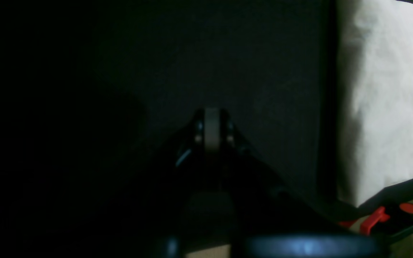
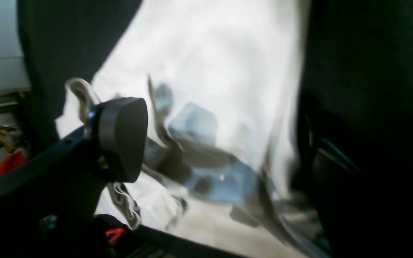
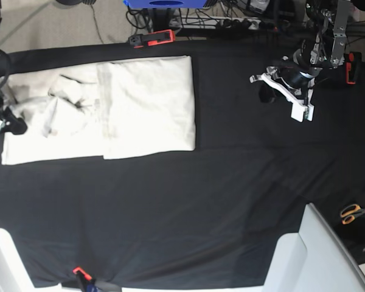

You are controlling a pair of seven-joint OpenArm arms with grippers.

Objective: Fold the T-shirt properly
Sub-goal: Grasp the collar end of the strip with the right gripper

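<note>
Cream cotton T-shirt (image 3: pixel 109 109) lies part-folded at the far left of the black tablecloth (image 3: pixel 231 194).
I judge one fold laid; next I must regrip the bunched sleeve end. One shirt, two arms: my right gripper (image 3: pixel 1 118) stands wide at its left edge, my left gripper (image 3: pixel 301 109) closed, empty, well right.

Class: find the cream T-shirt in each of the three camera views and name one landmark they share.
Left wrist: T-shirt fills the right edge.
Right wrist: T-shirt fills the centre, blurred.
Base: T-shirt lies upper left.
Shared landmark: the black tablecloth under it.
</note>
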